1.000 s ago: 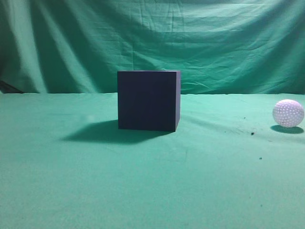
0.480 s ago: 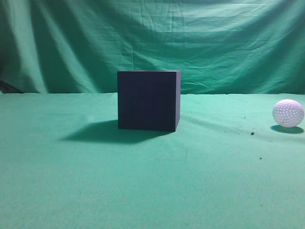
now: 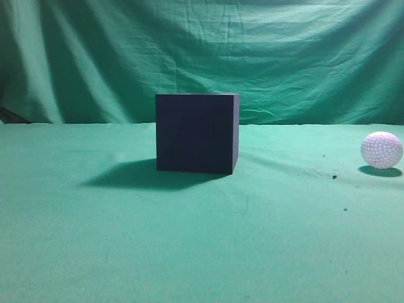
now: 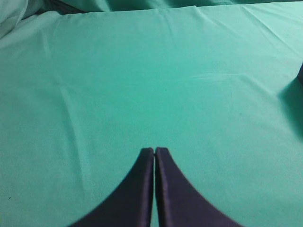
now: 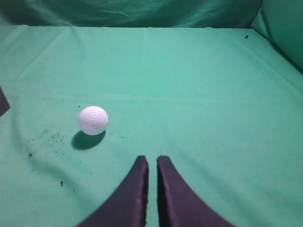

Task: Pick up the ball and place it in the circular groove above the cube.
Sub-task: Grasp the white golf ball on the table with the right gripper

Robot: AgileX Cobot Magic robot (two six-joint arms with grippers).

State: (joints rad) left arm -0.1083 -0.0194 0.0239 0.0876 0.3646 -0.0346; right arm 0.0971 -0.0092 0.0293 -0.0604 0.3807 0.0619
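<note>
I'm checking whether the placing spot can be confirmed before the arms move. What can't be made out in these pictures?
- The cube: the exterior view sits at object height, so its top face, and any groove there, is hidden.
- In the wrist views only slivers of it show at the frame edges.
- The left gripper and right gripper: both absent from the exterior view.
- The ball: its underside is hidden.

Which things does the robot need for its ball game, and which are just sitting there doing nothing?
Needed for the job:
- the ball, resting on the cloth, far right
- the cube, in the middle
- the right gripper, shut, nearest the ball

Just there:
- the green cloth
- dark crumbs near the ball
- the left gripper, shut over bare cloth
</note>
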